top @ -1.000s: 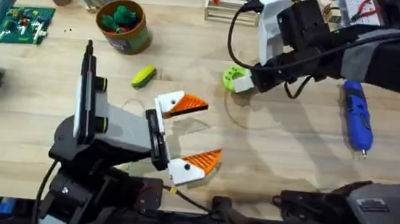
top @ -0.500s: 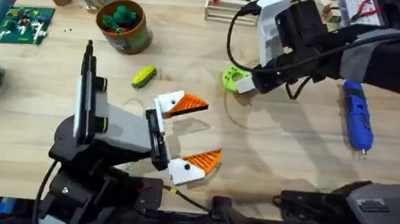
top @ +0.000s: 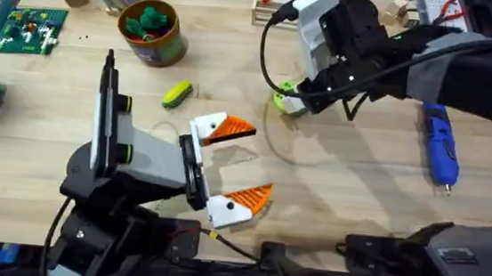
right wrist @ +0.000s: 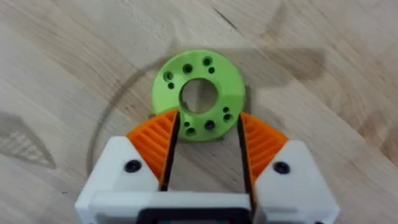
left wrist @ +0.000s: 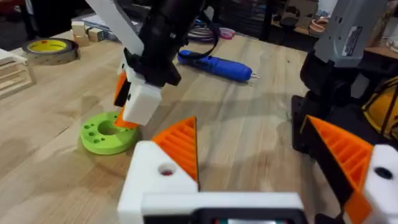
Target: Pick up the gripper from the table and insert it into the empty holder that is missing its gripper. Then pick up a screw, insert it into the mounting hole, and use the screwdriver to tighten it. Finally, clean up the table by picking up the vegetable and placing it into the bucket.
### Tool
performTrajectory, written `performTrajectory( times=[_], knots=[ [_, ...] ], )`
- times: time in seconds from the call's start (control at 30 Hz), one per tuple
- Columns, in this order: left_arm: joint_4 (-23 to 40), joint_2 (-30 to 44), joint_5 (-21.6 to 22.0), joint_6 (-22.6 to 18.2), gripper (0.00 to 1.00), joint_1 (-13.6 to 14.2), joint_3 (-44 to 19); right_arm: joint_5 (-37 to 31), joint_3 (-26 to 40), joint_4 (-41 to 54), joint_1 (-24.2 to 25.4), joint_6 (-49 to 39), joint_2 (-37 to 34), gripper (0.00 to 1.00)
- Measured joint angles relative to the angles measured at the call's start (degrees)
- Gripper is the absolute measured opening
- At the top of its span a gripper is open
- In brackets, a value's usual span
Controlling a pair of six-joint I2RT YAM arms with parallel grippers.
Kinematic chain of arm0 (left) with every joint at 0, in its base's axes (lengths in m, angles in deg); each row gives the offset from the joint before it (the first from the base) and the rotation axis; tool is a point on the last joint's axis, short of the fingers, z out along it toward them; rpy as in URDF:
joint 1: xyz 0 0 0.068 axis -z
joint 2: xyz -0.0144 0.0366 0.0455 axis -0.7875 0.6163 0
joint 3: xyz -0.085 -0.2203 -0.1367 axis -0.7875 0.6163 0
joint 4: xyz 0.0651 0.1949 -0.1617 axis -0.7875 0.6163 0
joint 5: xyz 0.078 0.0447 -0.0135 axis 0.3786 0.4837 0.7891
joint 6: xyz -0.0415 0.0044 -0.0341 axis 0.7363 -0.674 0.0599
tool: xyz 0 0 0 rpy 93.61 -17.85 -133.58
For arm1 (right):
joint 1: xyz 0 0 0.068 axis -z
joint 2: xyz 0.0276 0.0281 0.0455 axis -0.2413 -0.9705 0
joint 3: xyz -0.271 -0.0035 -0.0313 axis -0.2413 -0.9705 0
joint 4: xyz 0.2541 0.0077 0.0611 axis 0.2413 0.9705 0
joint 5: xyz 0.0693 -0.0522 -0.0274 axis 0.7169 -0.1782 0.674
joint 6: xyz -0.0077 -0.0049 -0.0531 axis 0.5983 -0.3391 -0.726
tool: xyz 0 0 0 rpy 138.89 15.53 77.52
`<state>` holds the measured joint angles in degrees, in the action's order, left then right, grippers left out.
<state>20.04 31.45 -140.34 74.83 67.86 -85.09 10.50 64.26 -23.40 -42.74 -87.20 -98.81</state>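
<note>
Wooden table (top: 357, 192) carries all I list. Left gripper (top: 225, 167), jaws apart, idles near its base. Right gripper (right wrist: 202, 152), jaws apart, straddles the green ring disc (right wrist: 199, 93), a task item. Bucket (top: 153, 31) sits far left; blue screwdriver (top: 438, 141) right; vegetable (top: 177, 93) near bucket. I judge the first step unstarted; next I must grasp the green disc with my right gripper.

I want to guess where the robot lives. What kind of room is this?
Probably a workshop or robot lab. A wooden table holds tools and parts: a blue screwdriver, a green toy-brick baseplate and a roll of yellow tape.
</note>
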Motion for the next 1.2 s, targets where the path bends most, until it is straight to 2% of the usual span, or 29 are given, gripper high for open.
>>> performTrajectory(
  times=[0.93, 1.07, 1.2],
  knots=[
    [0.39, 0.00, -0.07, 0.00, 0.993, 0.00, 0.00, -0.18, 0.02, -0.22, -0.04, 0.00, -1.30, 0.575],
    [0.39, 0.00, -0.07, 0.00, 0.993, 0.00, 0.00, -0.17, 0.02, -0.20, -0.04, -0.11, -1.30, 0.533],
    [0.39, 0.00, -0.07, 0.00, 0.993, 0.00, 0.00, -0.15, 0.02, -0.20, -0.04, -0.19, -1.30, 0.442]
  ],
)
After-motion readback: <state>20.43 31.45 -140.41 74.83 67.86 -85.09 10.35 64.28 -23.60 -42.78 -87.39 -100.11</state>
